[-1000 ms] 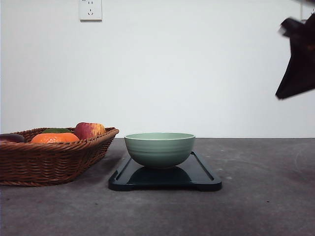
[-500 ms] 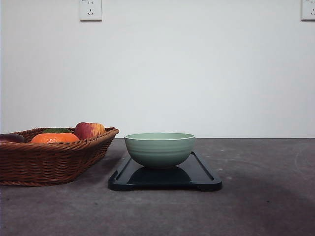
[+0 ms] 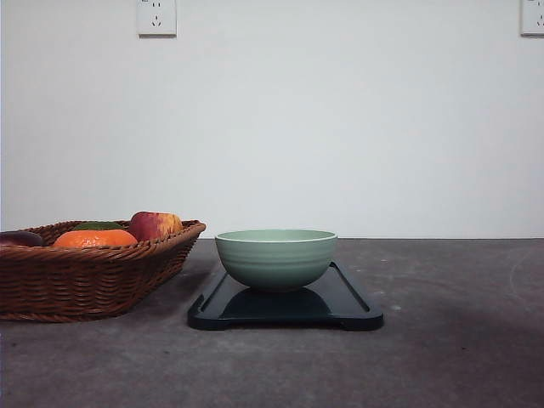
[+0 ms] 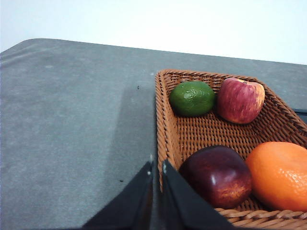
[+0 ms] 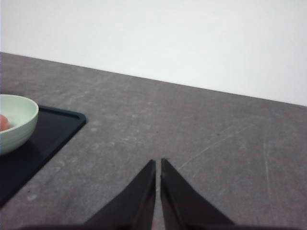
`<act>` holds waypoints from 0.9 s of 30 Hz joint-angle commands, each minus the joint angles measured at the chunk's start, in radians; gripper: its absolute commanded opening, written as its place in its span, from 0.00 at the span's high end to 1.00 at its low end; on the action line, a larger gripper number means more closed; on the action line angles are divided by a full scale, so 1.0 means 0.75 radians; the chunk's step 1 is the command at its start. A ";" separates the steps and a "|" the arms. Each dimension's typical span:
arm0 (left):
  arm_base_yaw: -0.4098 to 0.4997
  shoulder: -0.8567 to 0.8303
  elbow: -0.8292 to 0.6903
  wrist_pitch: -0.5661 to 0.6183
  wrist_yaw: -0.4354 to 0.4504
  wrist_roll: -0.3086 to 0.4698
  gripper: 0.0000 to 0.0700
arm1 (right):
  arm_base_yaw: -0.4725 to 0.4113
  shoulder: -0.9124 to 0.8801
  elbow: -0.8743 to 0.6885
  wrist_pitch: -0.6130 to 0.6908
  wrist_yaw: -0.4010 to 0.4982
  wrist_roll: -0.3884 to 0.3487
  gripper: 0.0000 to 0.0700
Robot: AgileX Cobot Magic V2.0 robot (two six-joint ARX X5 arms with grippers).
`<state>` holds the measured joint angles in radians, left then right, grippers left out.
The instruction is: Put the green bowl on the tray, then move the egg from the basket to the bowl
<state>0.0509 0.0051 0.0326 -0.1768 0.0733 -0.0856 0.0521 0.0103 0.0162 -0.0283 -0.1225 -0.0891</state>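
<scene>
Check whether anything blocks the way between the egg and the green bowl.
Nothing visible does. A reddish-brown sliver that looks like the egg already lies inside the green bowl, at the edge of the right wrist view. The bowl sits on the tray.

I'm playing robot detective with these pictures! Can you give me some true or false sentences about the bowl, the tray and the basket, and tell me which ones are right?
1. The green bowl sits on the tray. True.
2. The basket is turned upside down. False: it stands upright with fruit inside.
3. Something reddish, likely the egg, peeks from inside the bowl in the right wrist view. True.
4. The right gripper is holding the bowl. False: its fingers are together over bare table, apart from the bowl.
5. The green lime lies on the tray. False: it is in the basket beside the apple.
</scene>
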 commanded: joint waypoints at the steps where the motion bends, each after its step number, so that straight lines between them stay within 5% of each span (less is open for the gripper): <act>1: 0.003 -0.003 -0.025 -0.003 -0.003 0.019 0.97 | -0.001 -0.011 -0.006 0.005 0.012 0.003 0.99; 27: 0.003 -0.003 -0.025 -0.004 -0.003 0.019 0.97 | -0.003 -0.009 -0.006 0.007 0.025 -0.006 0.99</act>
<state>0.0509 0.0051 0.0326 -0.1768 0.0732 -0.0856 0.0513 0.0025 0.0162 -0.0299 -0.1051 -0.0895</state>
